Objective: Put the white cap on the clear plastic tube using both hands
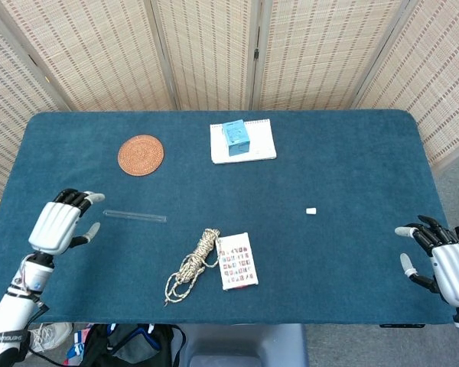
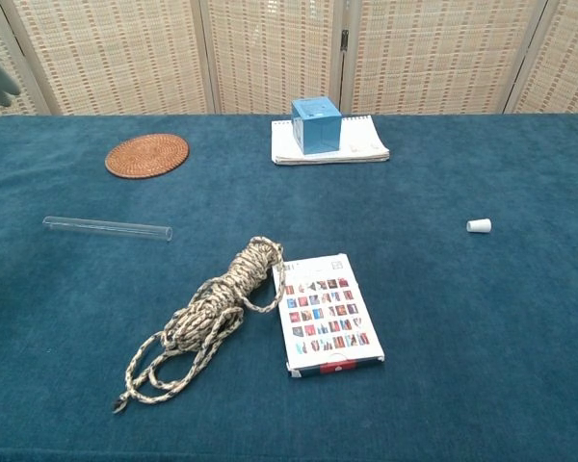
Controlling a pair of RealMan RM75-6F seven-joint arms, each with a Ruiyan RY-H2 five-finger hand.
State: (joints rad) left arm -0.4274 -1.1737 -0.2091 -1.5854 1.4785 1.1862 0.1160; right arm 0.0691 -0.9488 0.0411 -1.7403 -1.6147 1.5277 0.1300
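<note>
- Table [image 1: 352, 153]: covered in dark blue-green cloth, with woven screens [image 1: 206, 53] standing behind it.
- Left hand [image 1: 59, 225]: over the table's left side, just left of the tube's end, not touching it. Fingers apart, holding nothing. In the chest view only a blurred fingertip shows at the top left edge.
- Right hand [image 1: 444, 260]: at the table's near right corner, well apart from the cap. Fingers spread, holding nothing.
- Notepad [image 1: 256, 145]: white, at the far middle, with a blue cube [image 1: 235, 138] standing on it.
- Rope [image 1: 193, 264]: a loose coil near the front edge.
- Card [image 1: 237, 261]: printed with small pictures, lying just right of the rope, touching its coil.
- Coaster [image 1: 141, 154]: round, woven, brown, at the far left.
- Tube [image 1: 135, 216]: clear, lying flat on the left, between coaster and rope.
- Cap [image 1: 311, 210]: small, white, lying alone on the right half, well apart from the tube.
</note>
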